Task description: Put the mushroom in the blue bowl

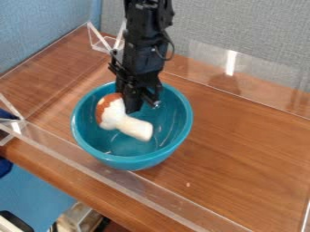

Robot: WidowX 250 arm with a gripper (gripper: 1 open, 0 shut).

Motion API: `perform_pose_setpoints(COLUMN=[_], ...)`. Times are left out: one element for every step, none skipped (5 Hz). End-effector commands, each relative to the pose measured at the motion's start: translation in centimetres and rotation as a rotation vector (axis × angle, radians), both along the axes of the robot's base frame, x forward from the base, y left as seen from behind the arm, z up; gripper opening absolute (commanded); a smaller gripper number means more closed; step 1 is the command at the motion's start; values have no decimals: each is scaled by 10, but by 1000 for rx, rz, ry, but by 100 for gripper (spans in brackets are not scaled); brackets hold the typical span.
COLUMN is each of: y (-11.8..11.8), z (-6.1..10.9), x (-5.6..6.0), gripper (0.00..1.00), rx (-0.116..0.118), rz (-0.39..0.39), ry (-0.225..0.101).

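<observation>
Wooden table (242, 127), fenced by clear acrylic walls (182, 204), blue backdrop behind. Teal-blue bowl (169, 145) is set on it. Toy mushroom (119, 116) is pinched by the downward-pointing pincer (137, 101), tilted inside the bowl.

One camera is looking down at an angle from in front of the wooden table (230, 136), fairly near. It is facing across the clear acrylic barrier (182, 195) toward the grey-blue back wall (49, 23), framing the blue bowl (127, 145) centrally, with the arm (145, 36) entering from the top.
</observation>
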State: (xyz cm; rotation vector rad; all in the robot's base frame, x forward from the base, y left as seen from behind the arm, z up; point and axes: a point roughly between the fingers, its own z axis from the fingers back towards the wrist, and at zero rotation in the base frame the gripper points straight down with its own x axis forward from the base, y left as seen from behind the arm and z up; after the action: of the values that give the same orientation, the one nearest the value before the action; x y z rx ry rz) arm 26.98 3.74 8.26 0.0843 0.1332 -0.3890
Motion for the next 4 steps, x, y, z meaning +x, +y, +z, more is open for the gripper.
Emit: perform_pose_setpoints(y=[-5,-8,-15,-10], z=[29,38,37,30], x=[6,7,6,0], gripper=[0,0,0,0], rx=[-1,-11,-23,-36], rz=[-20,-33,-48,-48], ry=[-77,-82,-80,-61])
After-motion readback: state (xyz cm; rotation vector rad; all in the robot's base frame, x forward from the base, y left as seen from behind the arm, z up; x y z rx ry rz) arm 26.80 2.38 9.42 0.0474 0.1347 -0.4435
